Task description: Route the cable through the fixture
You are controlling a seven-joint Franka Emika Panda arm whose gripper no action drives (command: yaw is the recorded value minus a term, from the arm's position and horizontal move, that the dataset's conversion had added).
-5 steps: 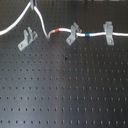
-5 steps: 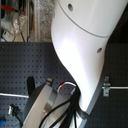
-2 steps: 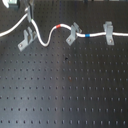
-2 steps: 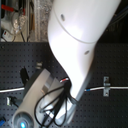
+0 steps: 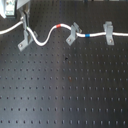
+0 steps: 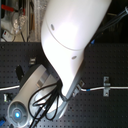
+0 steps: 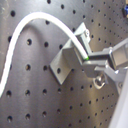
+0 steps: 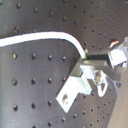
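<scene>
White cable (image 5: 47,38) snakes through two of three grey metal clips (image 5: 73,34) near the black perforated board's (image 5: 65,90) far edge; gripper (image 7: 92,62) pinches it at the end clip.

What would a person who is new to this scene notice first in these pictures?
Probably the white cable, which snakes across the dark perforated board in the first exterior view, passing three grey clips, with a red band and a blue band on it. Next, the big white robot arm fills the second exterior view. In the first wrist view the gripper meets the cable at one clip.
</scene>
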